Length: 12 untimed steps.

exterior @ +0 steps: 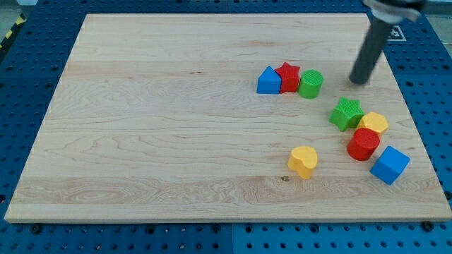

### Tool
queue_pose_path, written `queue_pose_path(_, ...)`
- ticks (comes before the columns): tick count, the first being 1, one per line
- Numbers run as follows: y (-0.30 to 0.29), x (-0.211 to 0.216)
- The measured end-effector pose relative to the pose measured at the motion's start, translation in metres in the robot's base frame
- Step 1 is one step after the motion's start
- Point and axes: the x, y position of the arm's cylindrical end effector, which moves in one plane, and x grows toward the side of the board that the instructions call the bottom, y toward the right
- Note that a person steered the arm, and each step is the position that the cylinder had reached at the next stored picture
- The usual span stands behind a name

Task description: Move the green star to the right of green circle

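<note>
One ridged green star (347, 113) below-right of green circle (311, 83), touching yellow block (373, 123).

Illumination is bright and even across the wooden board (176, 127), with no hot spots or glare on the grain. Light appears diffuse and overhead: the blocks cast only short, soft shadows, e.g. under the yellow heart (304, 161) and the blue cube (389, 164). The rod at 1 o'clock is motion-blurred or out of focus along its upper length; my tip (360, 80) is softer than the blocks. Block edges are reasonably sharp. Board edges show perspective convergence; slight compression softness throughout.
</note>
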Motion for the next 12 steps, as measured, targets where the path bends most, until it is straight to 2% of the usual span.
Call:
queue_pose_path(2,0.001,0.035)
queue_pose_path(3,-0.018,0.030)
queue_pose_path(4,-0.040,0.005)
queue_pose_path(5,-0.057,0.010)
queue_pose_path(6,-0.073,0.043)
queue_pose_path(8,-0.114,0.067)
queue_pose_path(9,-0.115,0.090)
queue_pose_path(10,-0.086,0.100)
queue_pose_path(12,-0.044,0.045)
